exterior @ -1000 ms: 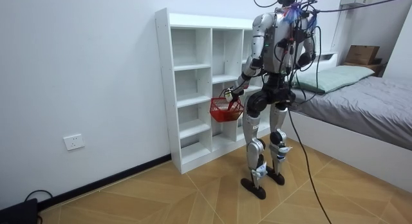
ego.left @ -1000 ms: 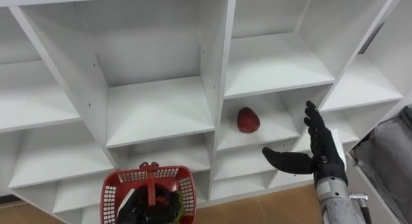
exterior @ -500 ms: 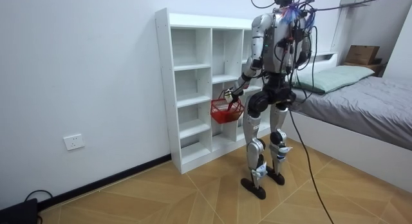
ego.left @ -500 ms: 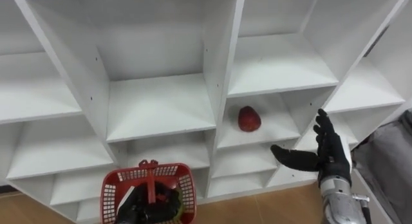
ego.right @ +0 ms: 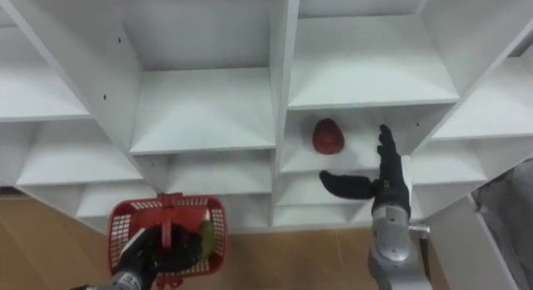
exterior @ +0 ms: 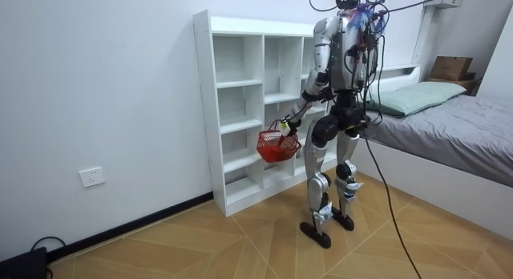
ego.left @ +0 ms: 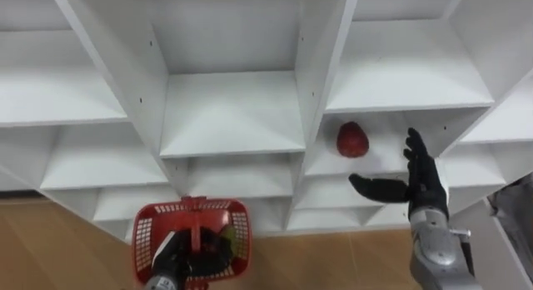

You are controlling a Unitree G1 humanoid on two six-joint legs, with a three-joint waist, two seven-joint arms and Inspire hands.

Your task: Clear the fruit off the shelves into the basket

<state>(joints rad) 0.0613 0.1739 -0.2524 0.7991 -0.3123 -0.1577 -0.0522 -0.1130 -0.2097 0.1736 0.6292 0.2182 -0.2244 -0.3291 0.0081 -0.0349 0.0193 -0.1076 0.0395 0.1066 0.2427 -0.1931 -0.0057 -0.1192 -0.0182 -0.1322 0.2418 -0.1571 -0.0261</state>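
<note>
- The white closet [ego.left: 229,115] is a grid of open compartments against the wall. The robot stands upright facing it in the room view.
- A bed [exterior: 457,119] with grey bedding lies past the robot, on the room view's right.
- The red basket [ego.left: 143,244] has mesh walls and an arched handle. It hangs low in front of the bottom shelves, left of the closet's middle divider.
- The right hand [ego.left: 420,190] is spread wide, its fingers straight and pointing up and its thumb stretched out to the left. It holds nothing and hovers in front of the shelf edge, just below and to the right of the fruit, apart from it.
- The left hand [ego.left: 179,258] has its fingers curled round the basket's handle and carries it.
- The red fruit [ego.left: 352,139] is deep red, rounded and slightly narrower at the top. It lies alone on a shelf in the compartment just right of the middle divider, toward the front.
- A small yellow-green thing [ego.left: 225,237] lies inside the basket by the left hand; I cannot tell what it is.
</note>
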